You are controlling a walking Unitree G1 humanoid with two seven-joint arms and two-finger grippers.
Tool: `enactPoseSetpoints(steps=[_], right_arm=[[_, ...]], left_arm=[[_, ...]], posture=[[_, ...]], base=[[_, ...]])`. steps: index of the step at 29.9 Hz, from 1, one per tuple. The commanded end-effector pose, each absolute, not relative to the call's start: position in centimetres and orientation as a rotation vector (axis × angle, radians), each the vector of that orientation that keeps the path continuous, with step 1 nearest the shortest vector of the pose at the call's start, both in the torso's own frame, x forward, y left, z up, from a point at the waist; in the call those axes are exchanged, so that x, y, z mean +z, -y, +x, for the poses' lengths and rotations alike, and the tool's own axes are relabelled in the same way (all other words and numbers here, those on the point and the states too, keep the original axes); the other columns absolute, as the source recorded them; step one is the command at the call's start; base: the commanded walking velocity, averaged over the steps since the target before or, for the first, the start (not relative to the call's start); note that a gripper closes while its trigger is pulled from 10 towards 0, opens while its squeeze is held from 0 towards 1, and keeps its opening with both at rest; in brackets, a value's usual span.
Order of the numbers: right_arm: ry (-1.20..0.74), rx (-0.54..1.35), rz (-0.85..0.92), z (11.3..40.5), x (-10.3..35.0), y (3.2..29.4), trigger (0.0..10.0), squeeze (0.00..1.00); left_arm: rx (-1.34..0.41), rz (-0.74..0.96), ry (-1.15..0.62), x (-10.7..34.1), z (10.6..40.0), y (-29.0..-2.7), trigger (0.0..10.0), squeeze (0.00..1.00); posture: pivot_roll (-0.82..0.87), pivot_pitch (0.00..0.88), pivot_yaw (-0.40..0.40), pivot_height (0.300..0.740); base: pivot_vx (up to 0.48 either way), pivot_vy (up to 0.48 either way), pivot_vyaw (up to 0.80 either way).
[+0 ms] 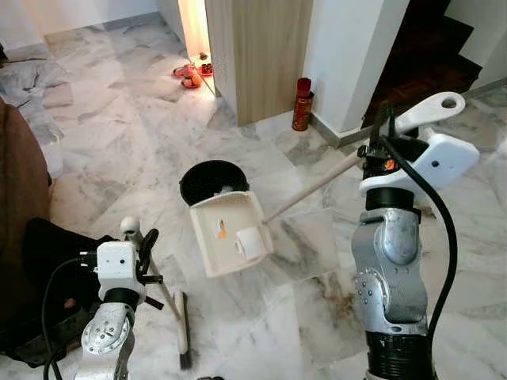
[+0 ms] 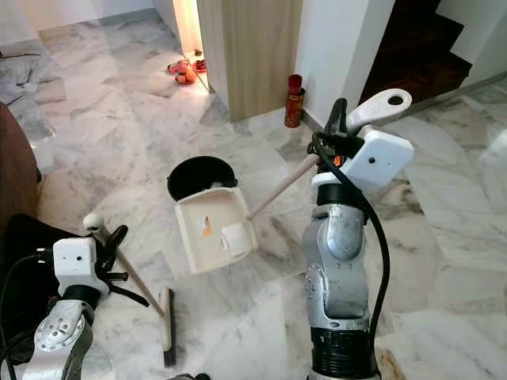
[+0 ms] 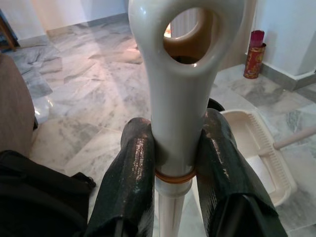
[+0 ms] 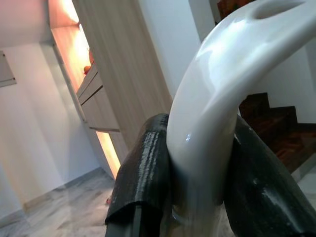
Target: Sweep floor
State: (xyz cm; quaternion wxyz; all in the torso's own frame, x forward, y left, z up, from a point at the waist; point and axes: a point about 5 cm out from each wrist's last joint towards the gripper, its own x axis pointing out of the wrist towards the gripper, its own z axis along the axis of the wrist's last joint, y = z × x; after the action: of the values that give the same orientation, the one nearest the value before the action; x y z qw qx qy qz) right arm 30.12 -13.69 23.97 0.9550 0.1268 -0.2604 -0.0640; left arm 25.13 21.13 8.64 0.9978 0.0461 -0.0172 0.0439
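Dustpan (image 1: pixel 230 233) hung tilted over the black bin (image 1: pixel 212 180) on the marble floor (image 1: pixel 119 142), its handle clamped in the right end effector (image 1: pixel 379 150). Left end effector (image 1: pixel 141 245) gripped the broom (image 1: pixel 181 324), head on the floor.
Left wrist: fingers (image 3: pixel 131 168) clenched on the broom handle.
Right wrist: fingers (image 4: pixel 145 168) clenched on the dustpan handle.

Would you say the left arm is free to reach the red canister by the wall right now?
Probably not: the left tool is shut on the broom handle, and the red canister stands far across the floor, beyond the dustpan and black bin.
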Motion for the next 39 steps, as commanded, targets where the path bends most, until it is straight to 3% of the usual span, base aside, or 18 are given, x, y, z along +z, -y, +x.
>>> enactPoseSetpoints(steps=[1,10,26,39], right_arm=[[0.606,-0.123,0.291,29.5,25.8,13.6,10.0,0.00],[0.594,-0.109,0.301,29.6,25.8,13.5,10.0,0.00],[0.595,-0.103,0.306,29.5,26.0,13.4,10.0,0.00],[0.595,-0.093,0.302,29.8,26.1,13.3,10.0,0.00]], left_arm=[[0.104,0.129,0.062,9.2,24.9,-21.7,10.0,0.00],[0.125,0.142,0.020,8.6,24.5,-22.0,10.0,0.00],[0.221,0.166,0.028,8.6,22.6,-23.6,10.0,0.00],[0.258,0.157,0.049,9.1,22.6,-23.8,10.0,0.00]], posture=[[0.05,0.097,-0.003,0.740],[0.04,0.078,-0.006,0.740],[0.04,0.064,-0.005,0.740],[0.05,0.069,-0.018,0.740]], base=[[0.000,0.000,0.00],[0.029,0.000,0.00],[0.339,0.000,0.00],[0.346,0.000,0.00]])
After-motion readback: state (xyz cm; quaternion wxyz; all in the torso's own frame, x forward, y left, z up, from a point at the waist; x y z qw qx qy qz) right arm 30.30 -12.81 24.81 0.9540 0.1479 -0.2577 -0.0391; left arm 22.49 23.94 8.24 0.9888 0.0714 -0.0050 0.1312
